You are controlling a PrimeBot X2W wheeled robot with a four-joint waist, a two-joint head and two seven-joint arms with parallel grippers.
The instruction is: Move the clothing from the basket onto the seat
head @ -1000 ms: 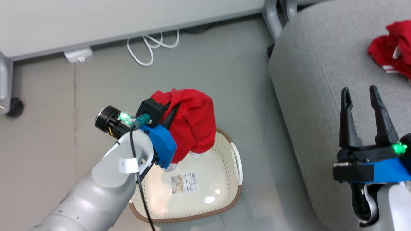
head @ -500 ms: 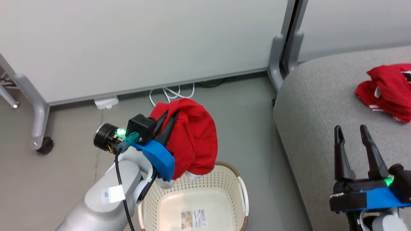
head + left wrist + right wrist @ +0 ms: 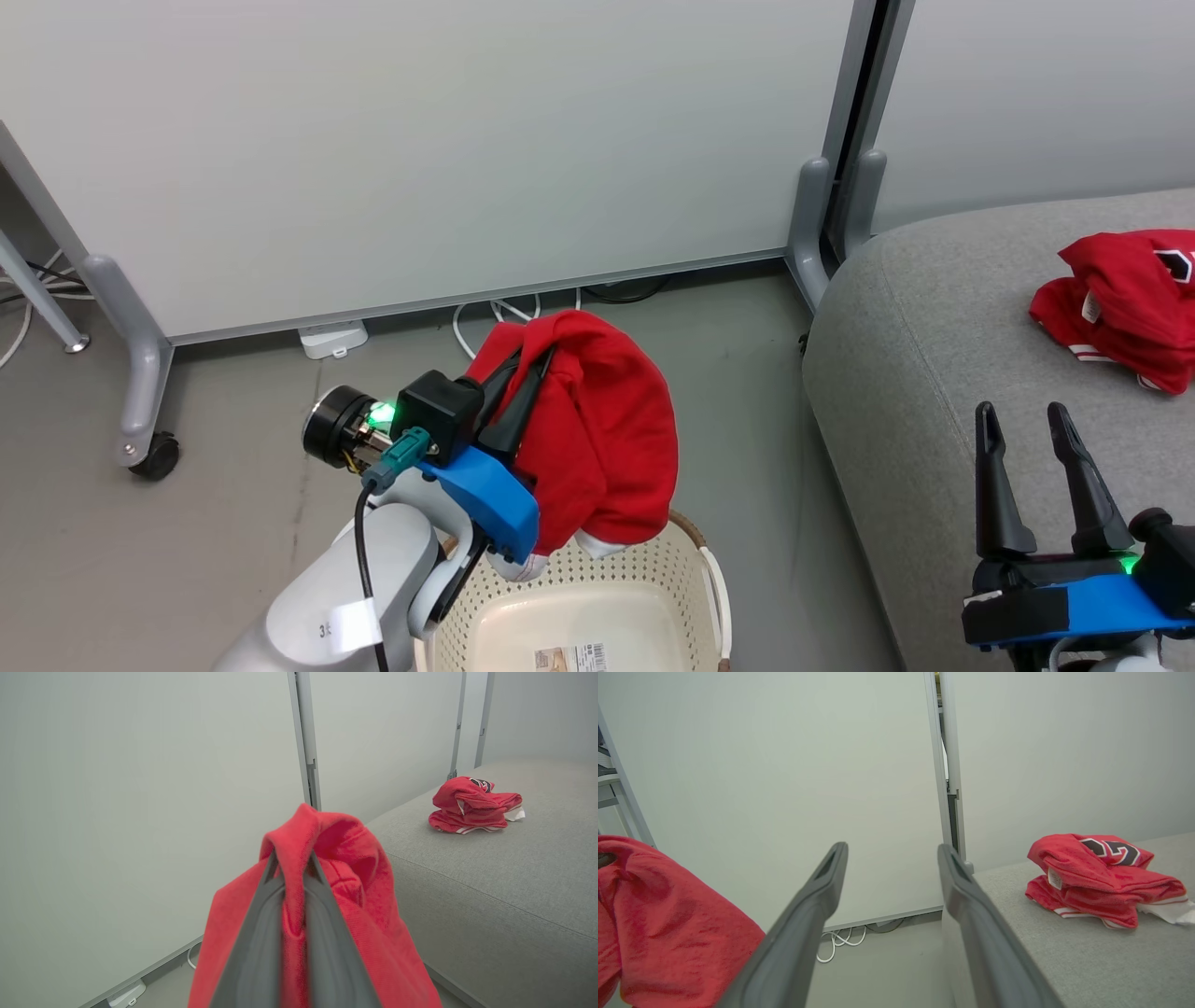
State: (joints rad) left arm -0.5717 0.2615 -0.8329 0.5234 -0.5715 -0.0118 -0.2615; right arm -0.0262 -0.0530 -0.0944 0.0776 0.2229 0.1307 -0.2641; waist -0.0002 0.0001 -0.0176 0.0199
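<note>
The grey seat (image 3: 934, 373) is carrying a crumpled red garment (image 3: 1120, 299) well in from its rounded edge, its dark-and-white numerals (image 3: 1111, 848) folded and unreadable. Above the far rim of the basket (image 3: 695, 579), whose paper label (image 3: 571, 659) is showing print too small to read, the left gripper (image 3: 530, 359) is pinching a second red garment (image 3: 607, 448) in its jaws, while the right gripper (image 3: 1019, 415) is holding its jaws spread.

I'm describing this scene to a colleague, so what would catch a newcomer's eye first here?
The bright red garment pinched in the left claw, hanging above the cream basket. Next, a second red garment crumpled on the grey seat, beyond the open right claw.
</note>
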